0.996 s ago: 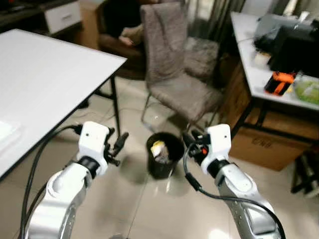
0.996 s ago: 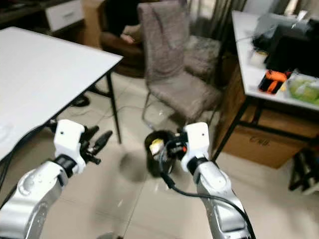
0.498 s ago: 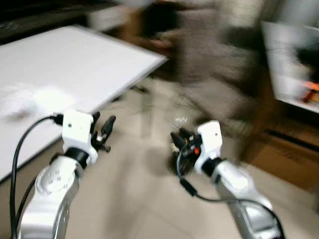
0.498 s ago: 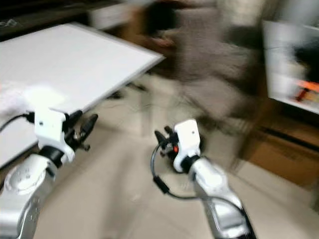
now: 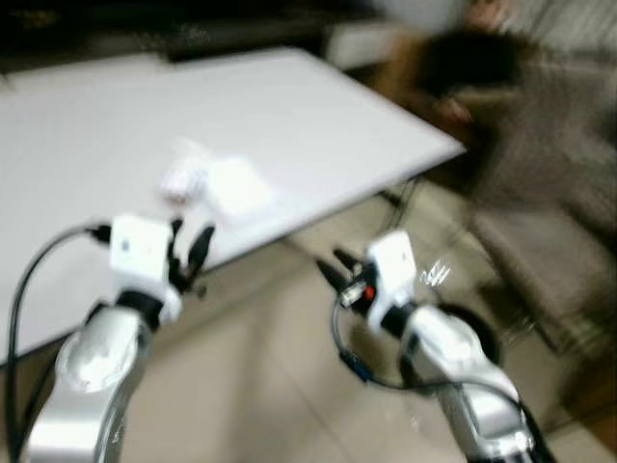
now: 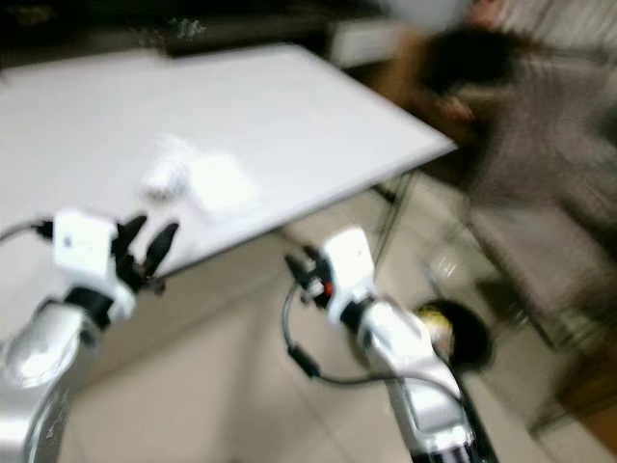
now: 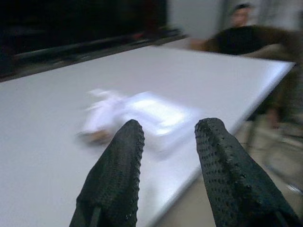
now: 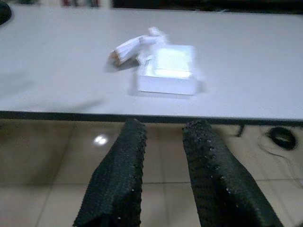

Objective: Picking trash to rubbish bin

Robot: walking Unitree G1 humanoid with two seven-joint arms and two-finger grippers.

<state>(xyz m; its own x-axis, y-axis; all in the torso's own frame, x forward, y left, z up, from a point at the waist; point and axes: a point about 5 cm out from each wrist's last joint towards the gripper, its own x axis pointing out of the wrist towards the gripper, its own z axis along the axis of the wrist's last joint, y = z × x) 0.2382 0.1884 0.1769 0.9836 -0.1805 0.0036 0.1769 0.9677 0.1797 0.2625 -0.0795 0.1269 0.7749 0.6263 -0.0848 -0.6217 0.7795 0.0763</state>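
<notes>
Upper left of your frame: white box (image 5: 237,186), crumpled wrapper (image 5: 183,177) on white surface (image 5: 318,116); left gripper (image 5: 188,253), right gripper (image 5: 331,271) jaws parted, empty.

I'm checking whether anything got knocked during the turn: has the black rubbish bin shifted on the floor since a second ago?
Cannot tell. The rubbish bin now shows lower right, by the blurred chair, as before; the whole picture shifted, so the camera turned.
</notes>
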